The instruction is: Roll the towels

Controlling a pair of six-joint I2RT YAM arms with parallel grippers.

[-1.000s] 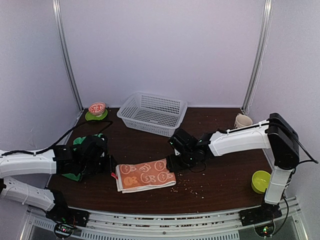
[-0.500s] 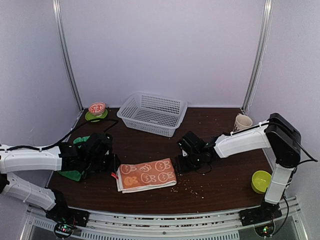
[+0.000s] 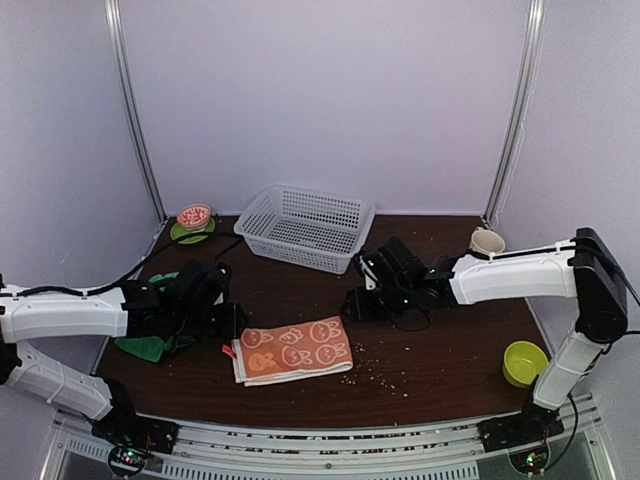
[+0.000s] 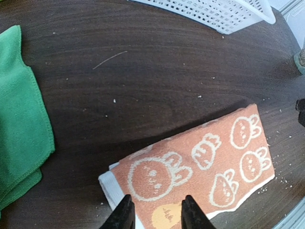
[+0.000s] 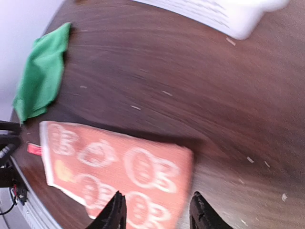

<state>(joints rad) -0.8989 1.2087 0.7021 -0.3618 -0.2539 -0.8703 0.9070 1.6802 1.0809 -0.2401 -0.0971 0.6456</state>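
Since a second ago the right arm has drawn back from the right end of the orange towel point(image 3: 293, 350) and lifted toward the far side, while the left arm has edged to the right, closer to that towel's left end. From the overhead camera, the orange towel with white cartoon prints lies folded flat on the dark wooden table point(image 3: 440, 350), near the front edge and between the two arms. The left gripper point(image 3: 228, 325) sits just at the towel's left end; the right gripper point(image 3: 355, 303) hangs just beyond its far right corner. The green towel point(image 3: 140, 347) lies crumpled at the left, mostly hidden under the left arm. A white mesh basket point(image 3: 305, 225) stands at the back. From the left wrist camera, the left gripper point(image 4: 156, 210) has its two fingers parted with a gap between them, poised over the left end of the orange towel point(image 4: 200, 162) and holding nothing; the green towel point(image 4: 21, 119) lies apart at the left edge of the view. From the right wrist camera, which is blurred, the right gripper point(image 5: 157, 210) is also parted and empty, its fingers above the right end of the orange towel point(image 5: 109, 162), with the green towel point(image 5: 43, 74) well beyond it.
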